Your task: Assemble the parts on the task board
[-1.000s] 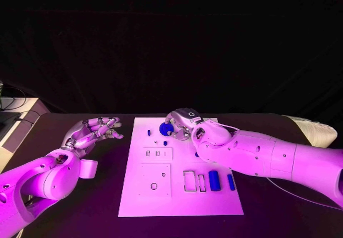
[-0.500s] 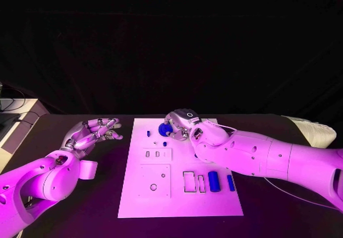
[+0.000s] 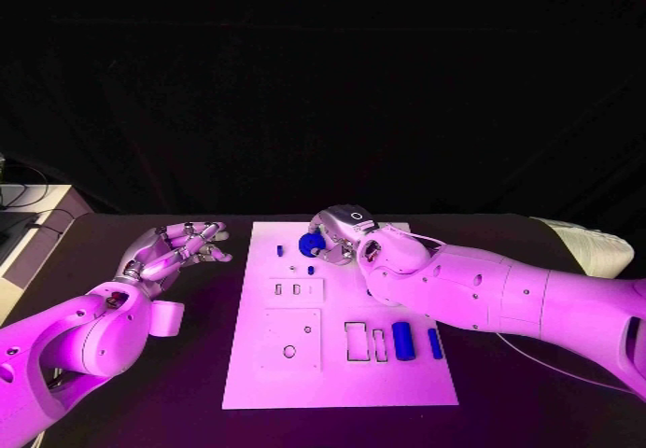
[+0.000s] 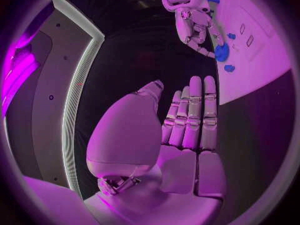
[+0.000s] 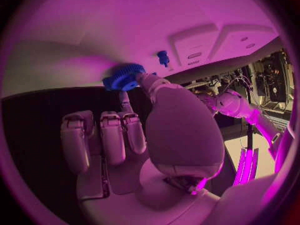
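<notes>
Black bench (image 3: 539, 411) carrying the white task board (image 3: 337, 378), which lies flat at its middle. To the left of the task board, apart from it, the robot's left hand (image 3: 166, 319) is seen over the bench.

Strong magenta-violet light washes over everything. In the head view the white board (image 3: 344, 317) is the brightest surface, nearly blown out, so its recesses read faintly. The bench (image 3: 512, 411) around it stays dark, and the background above is black with no detail. Soft sheen sits on the right arm (image 3: 498, 294) and left arm (image 3: 81, 341); shadows under them are weak and diffuse. Both wrist views are round fisheye pictures in a dark frame, and straight edges bow strongly toward the rim. In the left wrist view a bright strip (image 4: 78, 85) curves along the side. The nearest palm surfaces look soft and slightly out of focus.
</notes>
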Motion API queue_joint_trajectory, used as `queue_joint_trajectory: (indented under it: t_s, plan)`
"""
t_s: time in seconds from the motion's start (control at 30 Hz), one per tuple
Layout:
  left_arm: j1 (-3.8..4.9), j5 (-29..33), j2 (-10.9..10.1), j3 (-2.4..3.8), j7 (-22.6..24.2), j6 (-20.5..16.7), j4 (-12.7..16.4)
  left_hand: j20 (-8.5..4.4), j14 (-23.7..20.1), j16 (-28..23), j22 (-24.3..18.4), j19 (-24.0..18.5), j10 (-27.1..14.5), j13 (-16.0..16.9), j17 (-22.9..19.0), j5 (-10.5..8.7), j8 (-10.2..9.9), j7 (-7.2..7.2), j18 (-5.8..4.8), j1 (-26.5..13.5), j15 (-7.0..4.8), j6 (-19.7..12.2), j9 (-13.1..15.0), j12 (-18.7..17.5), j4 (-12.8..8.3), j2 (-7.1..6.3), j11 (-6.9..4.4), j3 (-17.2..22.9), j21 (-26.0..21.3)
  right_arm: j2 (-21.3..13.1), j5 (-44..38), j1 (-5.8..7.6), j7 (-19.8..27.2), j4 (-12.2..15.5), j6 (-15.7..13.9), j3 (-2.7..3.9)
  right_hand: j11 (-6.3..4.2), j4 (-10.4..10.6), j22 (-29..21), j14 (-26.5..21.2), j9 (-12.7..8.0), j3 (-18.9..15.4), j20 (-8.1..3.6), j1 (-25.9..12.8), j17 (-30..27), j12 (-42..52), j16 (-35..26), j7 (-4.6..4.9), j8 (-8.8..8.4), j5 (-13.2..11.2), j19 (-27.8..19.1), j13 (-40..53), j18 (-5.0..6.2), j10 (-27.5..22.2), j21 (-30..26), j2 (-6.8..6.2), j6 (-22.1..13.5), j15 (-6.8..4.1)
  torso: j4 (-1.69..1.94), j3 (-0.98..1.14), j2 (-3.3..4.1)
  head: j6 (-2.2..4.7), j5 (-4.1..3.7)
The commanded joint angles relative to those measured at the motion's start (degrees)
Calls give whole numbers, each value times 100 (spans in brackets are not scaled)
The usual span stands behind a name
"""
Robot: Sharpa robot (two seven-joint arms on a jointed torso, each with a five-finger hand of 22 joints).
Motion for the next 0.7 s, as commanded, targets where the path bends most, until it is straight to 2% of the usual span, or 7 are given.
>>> queue_joint_trajectory:
  t_s: [0.03, 0.3, 0.37, 0.5, 0.7]
  plan:
    - [1, -15, 18, 4, 35, 97, -4, -9, -43, 38, 5, -44, -46, -8, 5, -30, -33, 8, 64, 15, -11, 21, 5, -19, 3, -15, 0, 39, 35, 6, -26, -3, -1, 0, 148, -1, 48, 10, 1479, 546, -12, -67, 54, -64, 1237, -23, 22, 11, -39, -13, 590, 1365, -30, 459, 4, -18, -46, 53, 3, 1, -1, -2, -4]
    - [1, -15, 19, 4, 14, 90, -29, -7, -50, 41, 8, -52, -50, -8, 7, -31, -37, 12, 63, 8, -9, 20, 6, -18, 10, -14, 2, 45, 41, -52, 345, -2, 61, 57, 292, -1, 52, 148, 1480, 550, -18, -380, 72, -222, 1254, -13, 26, 8, -88, 178, 591, 1376, -30, 467, 5, 30, 8, 62, 0, 6, -1, 0, 13]
    - [1, -15, 17, 4, 8, 88, -35, -6, -51, 42, 8, -54, -51, -8, 7, -31, -38, 15, 63, 1, -8, 19, 6, -18, 15, -12, 4, 45, 42, -74, 436, -2, 76, 79, 322, -1, 44, 281, 1483, 552, -17, -564, 68, -340, 1262, -4, 28, -2, -99, 210, 593, 1386, -31, 476, 7, 92, 48, 57, -2, 8, -1, -9, 16]
    - [1, -15, 15, 4, 0, 81, -45, -5, -54, 43, 9, -57, -55, -9, 8, -32, -40, 19, 63, -11, -6, 17, 6, -19, 23, -9, 7, 45, 44, -120, 572, -1, 94, 99, 367, -1, 32, 438, 1493, 554, -12, -711, 60, -462, 1271, 17, 30, -17, -101, 277, 600, 1406, -35, 495, 17, 193, 108, 47, -7, 8, 0, -6, 16]
    - [1, -13, 16, 4, -7, 76, -51, -3, -56, 46, 10, -61, -62, -9, 9, -32, -45, 26, 62, -29, -2, 12, 5, -20, 30, -5, 12, 44, 47, -173, 658, -1, 78, 91, 478, -1, 6, 469, 1500, 557, 1, -754, 40, -691, 1286, 42, 34, -47, -79, 435, 606, 1432, -37, 520, 25, 391, 217, 24, -10, 14, -2, -11, 19]
